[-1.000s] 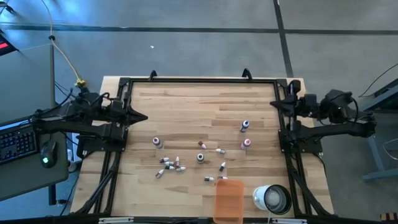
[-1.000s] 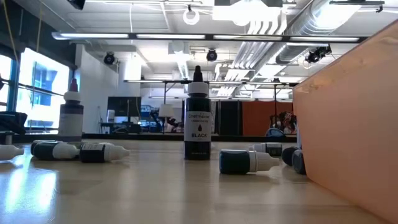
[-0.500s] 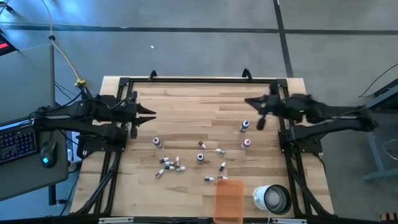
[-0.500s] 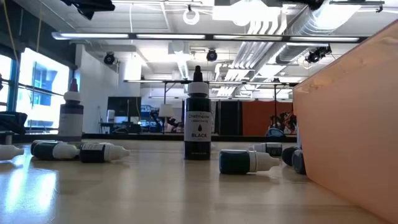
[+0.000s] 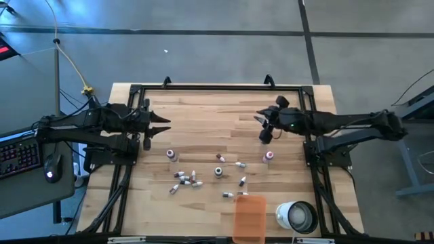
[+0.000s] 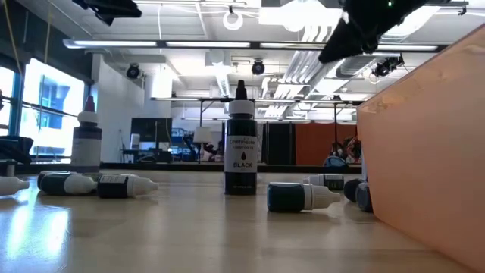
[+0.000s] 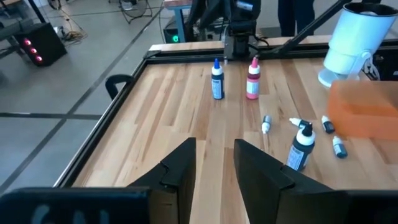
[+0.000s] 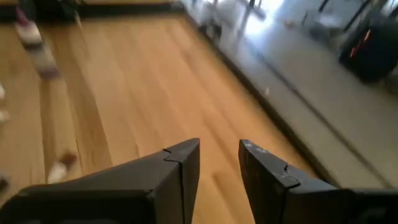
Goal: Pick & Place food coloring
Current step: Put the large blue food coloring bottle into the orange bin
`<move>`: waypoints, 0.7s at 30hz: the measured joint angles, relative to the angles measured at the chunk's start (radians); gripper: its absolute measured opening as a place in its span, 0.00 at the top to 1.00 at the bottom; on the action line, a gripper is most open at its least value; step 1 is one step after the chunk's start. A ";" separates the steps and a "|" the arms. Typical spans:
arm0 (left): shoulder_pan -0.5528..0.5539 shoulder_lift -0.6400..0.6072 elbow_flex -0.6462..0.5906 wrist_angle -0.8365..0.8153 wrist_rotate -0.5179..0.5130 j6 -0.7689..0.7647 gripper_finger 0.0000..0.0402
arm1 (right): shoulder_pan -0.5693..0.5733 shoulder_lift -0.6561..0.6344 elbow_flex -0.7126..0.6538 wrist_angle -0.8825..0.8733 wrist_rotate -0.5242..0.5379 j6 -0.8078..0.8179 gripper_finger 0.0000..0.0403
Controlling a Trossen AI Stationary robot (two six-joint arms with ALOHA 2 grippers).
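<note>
The food coloring bottles stand and lie on the middle of the wooden table (image 5: 203,108). A black one (image 6: 242,144) stands upright, several lie on their sides (image 5: 186,179), and a blue-capped (image 7: 216,79) and a pink-capped one (image 7: 252,79) stand farther right. My left gripper (image 5: 167,124) hovers open over the table's left part, clear of every bottle. My right gripper (image 5: 259,118) hangs open above the table, over the far side of the blue-capped bottle, touching nothing. Each wrist view shows a gap between that gripper's fingers (image 7: 214,163) (image 8: 219,157).
A translucent orange tray (image 5: 249,217) lies at the near edge, with a white round cup (image 5: 296,215) to its right. The black frame rails (image 5: 217,88) run around the table. Bare wood lies along the far side between the two grippers.
My right gripper has swung out from its place at the table's right edge toward the left, and now hangs over the blue-capped bottle. My left gripper has gone a little toward the right and its fingers have parted. No bottle has moved.
</note>
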 joint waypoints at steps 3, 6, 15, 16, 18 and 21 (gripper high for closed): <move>0.000 0.000 0.000 -0.028 0.000 -0.003 0.73 | -0.019 0.031 0.000 -0.137 -0.029 0.099 0.74; 0.000 0.000 0.000 -0.062 0.001 -0.027 0.73 | -0.031 0.057 0.000 -0.287 -0.031 0.184 0.74; 0.000 0.000 0.000 -0.071 0.001 -0.061 0.73 | -0.033 0.075 0.000 -0.422 -0.133 0.297 0.74; 0.000 0.000 0.000 -0.071 0.001 -0.061 0.73 | -0.033 0.075 0.000 -0.421 -0.139 0.297 0.74; 0.000 0.000 0.000 -0.071 0.001 -0.061 0.73 | -0.034 0.075 0.000 -0.421 -0.146 0.298 0.74; 0.000 0.000 0.000 -0.072 0.001 -0.061 0.73 | -0.034 0.075 -0.007 -0.405 -0.168 0.310 0.74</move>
